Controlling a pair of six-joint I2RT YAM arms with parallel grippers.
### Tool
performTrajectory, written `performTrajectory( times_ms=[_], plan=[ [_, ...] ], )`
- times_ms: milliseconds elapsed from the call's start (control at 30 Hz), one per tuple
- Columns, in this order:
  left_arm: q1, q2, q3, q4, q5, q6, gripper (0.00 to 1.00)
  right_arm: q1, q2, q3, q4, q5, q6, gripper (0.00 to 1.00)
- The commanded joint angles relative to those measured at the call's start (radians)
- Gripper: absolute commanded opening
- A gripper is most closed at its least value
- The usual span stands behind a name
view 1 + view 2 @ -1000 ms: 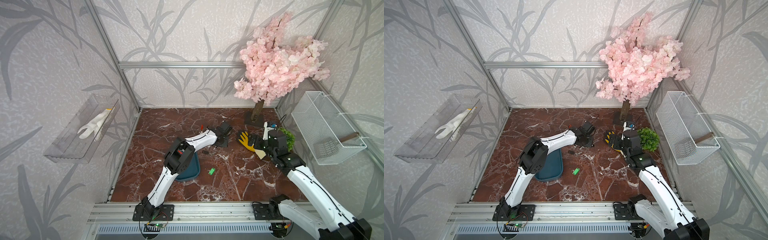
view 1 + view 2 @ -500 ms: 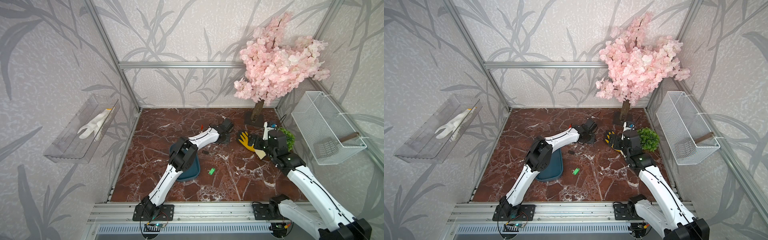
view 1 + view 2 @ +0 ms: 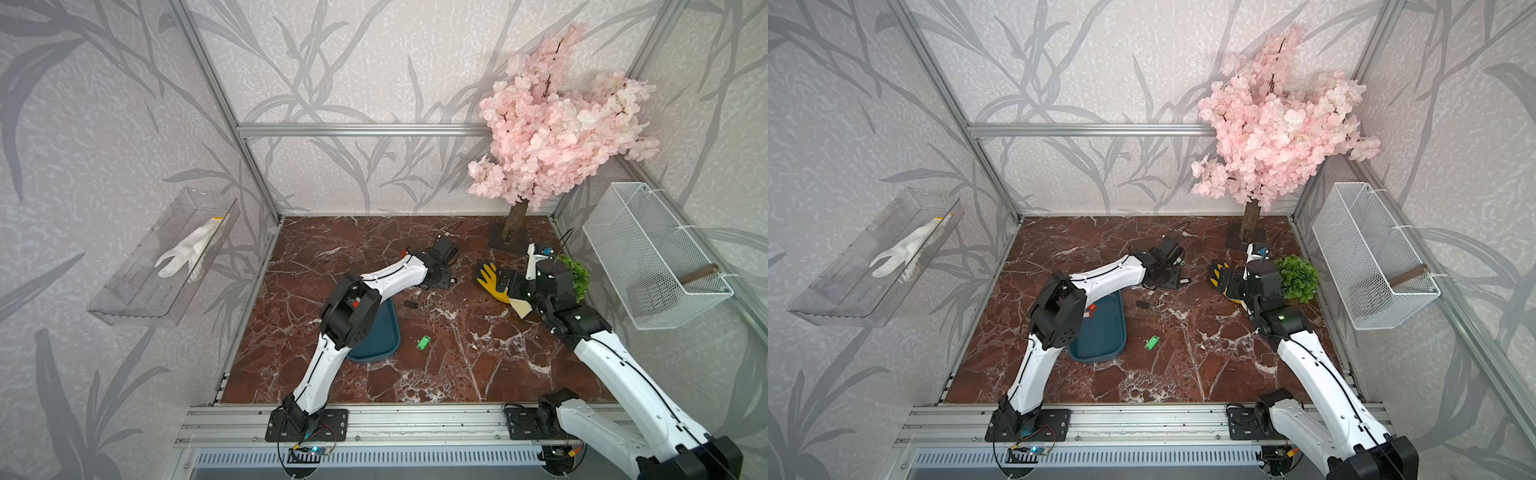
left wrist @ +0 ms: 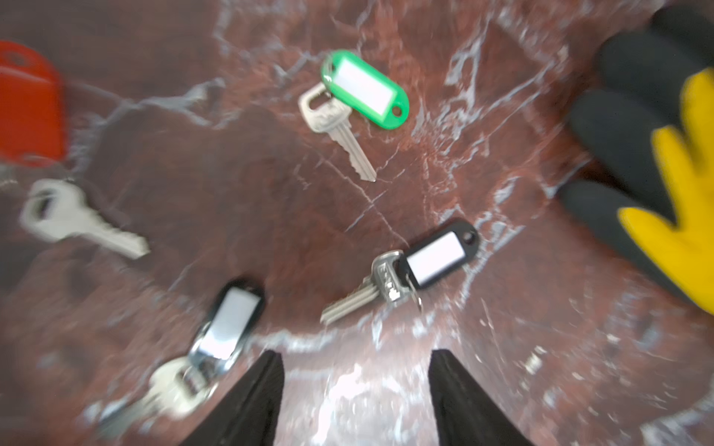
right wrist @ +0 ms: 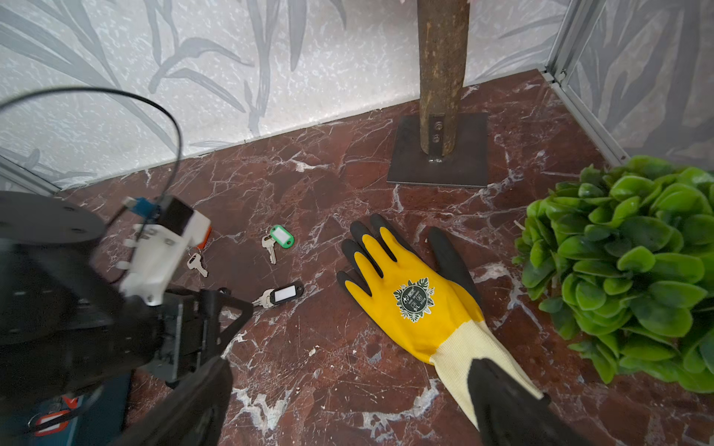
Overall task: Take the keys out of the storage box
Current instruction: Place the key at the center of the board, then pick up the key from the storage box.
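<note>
silver keys [image 4: 337, 124], green, black, red tags [image 4: 436, 258], teal storage box [image 3: 1103, 332]

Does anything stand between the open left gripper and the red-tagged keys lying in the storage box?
Nothing tall. Between the left gripper and the red-tagged keys in the storage box, only a black-tagged key lies flat on the table.

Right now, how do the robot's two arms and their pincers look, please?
The left arm and right arm have white shells, black joints and thin black cables along them. The left pincer and right pincer have black, tapered fingers. A white camera module with a blue connector sits at the left wrist.
</note>
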Motion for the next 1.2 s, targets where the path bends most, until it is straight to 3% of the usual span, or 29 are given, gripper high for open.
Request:
performTrajectory(
  times_ms=[0, 133, 367, 567, 900, 1067, 1167],
  plan=[
    [0.023, -0.158, -0.083, 0.038, -0.038, -0.004, 0.75, -0.010, 0.003, 0.011, -0.001, 0.015, -0.019, 0.99],
    [0.070, -0.319, -0.230, 0.034, -0.062, -0.036, 0.81, -0.016, 0.011, 0.003, 0.011, 0.014, -0.022, 0.99],
    [0.194, -0.577, -0.459, -0.051, -0.113, -0.070, 0.82, -0.025, 0.037, 0.003, 0.026, 0.004, -0.025, 0.99],
    [0.254, -0.731, -0.572, -0.119, -0.163, -0.069, 0.82, -0.030, 0.053, -0.001, 0.035, -0.006, -0.022, 0.99],
    [0.325, -0.765, -0.576, -0.291, -0.176, -0.040, 0.73, -0.030, 0.063, -0.013, 0.059, -0.032, -0.019, 0.99],
    [0.327, -0.693, -0.560, -0.285, -0.127, -0.032, 0.55, -0.030, 0.064, -0.013, 0.065, -0.040, -0.013, 0.99],
    [0.327, -0.618, -0.534, -0.300, -0.106, -0.027, 0.50, -0.030, 0.057, -0.015, 0.065, -0.036, -0.014, 0.99]
  ],
)
